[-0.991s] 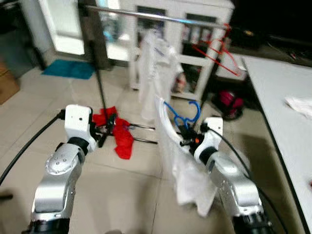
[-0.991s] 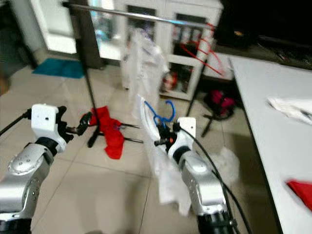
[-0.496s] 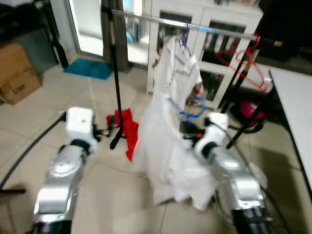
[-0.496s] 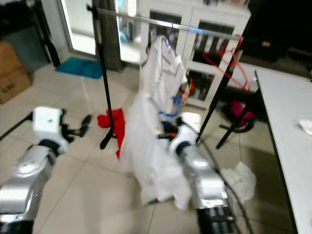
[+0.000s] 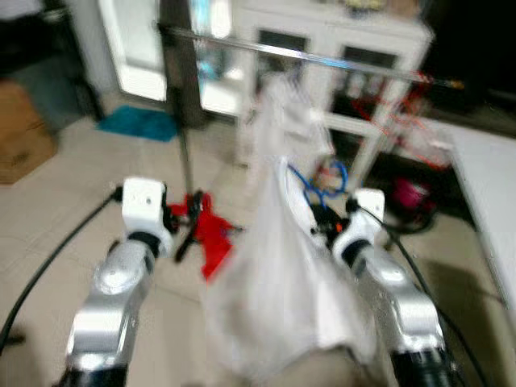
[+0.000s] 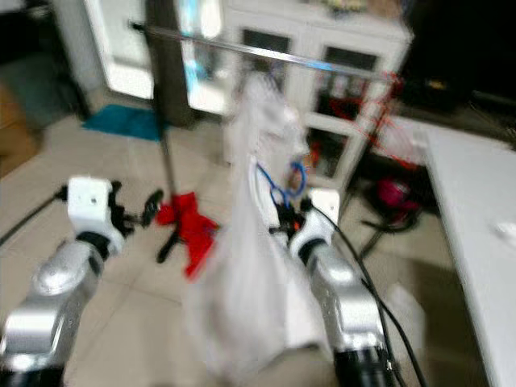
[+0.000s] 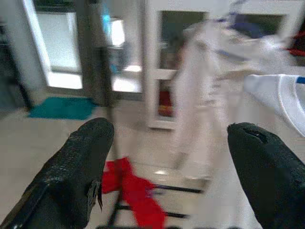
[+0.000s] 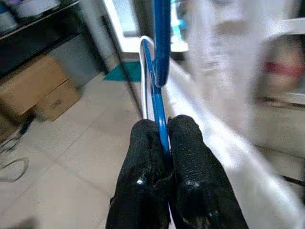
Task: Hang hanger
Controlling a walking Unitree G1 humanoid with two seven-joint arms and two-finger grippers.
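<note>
The left gripper [image 7: 167, 157] is held forward with its jaws spread and empty; the blue hanger [image 5: 316, 184], draped in a white garment [image 5: 278, 290], is pinched in the closed jaws of the right gripper [image 8: 164, 143], hook uppermost; the rail [image 5: 322, 58] lies above and ahead of that hook, nearer the right arm.

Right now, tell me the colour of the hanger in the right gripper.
Blue hanger, clearest in the right wrist view.

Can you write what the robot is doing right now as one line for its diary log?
right gripper: shut on blue hanger with white shirt | left gripper: open, empty | rail: ahead, hanger not hung yet
</note>
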